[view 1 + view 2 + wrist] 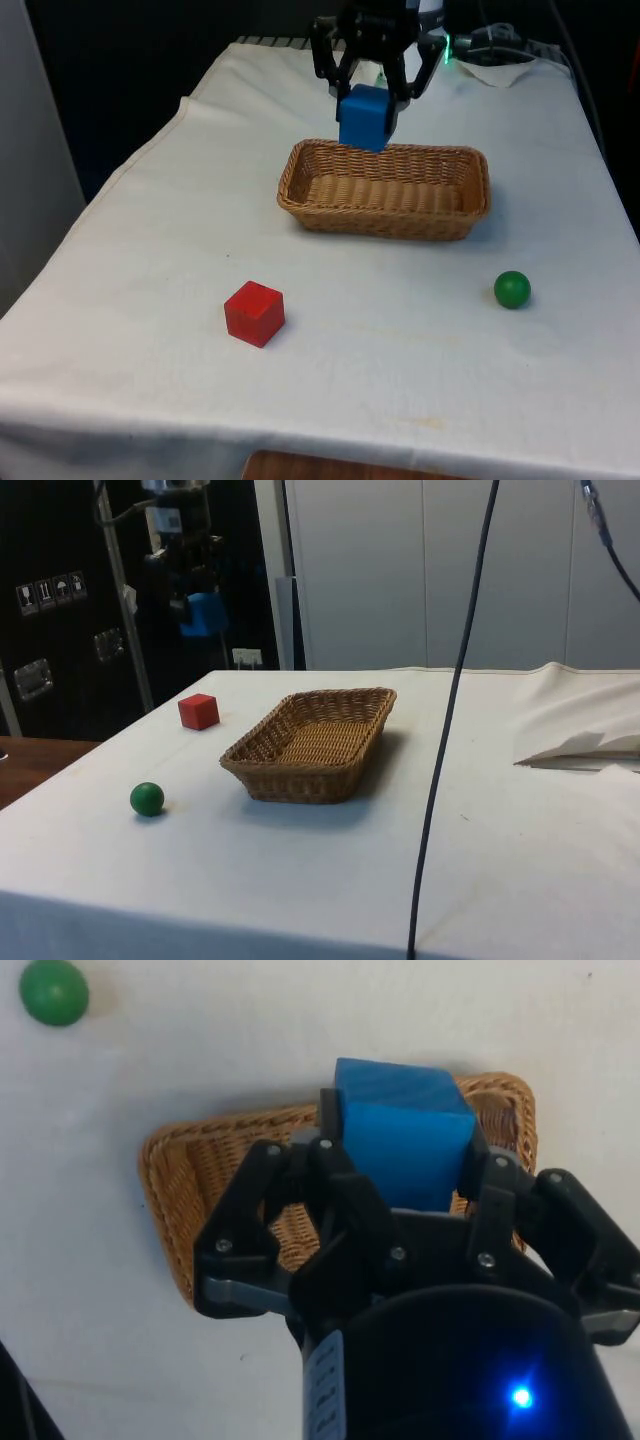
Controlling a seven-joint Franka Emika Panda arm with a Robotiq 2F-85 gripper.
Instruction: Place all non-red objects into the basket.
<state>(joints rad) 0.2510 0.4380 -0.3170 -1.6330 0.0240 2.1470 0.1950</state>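
Here, the tool (369, 100) hangs above the wicker basket (385, 189), its fingers clamped on a blue cube (366, 116). On the white-clothed bench (400, 350), a green ball (512, 289) lies near the basket at the front view's right; a red cube (254, 313) sits well apart.

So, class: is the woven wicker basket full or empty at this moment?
Empty. The woven wicker basket shows only bare weave inside; the blue wooden cube is held in the pincer above it, and the green ball lies outside.
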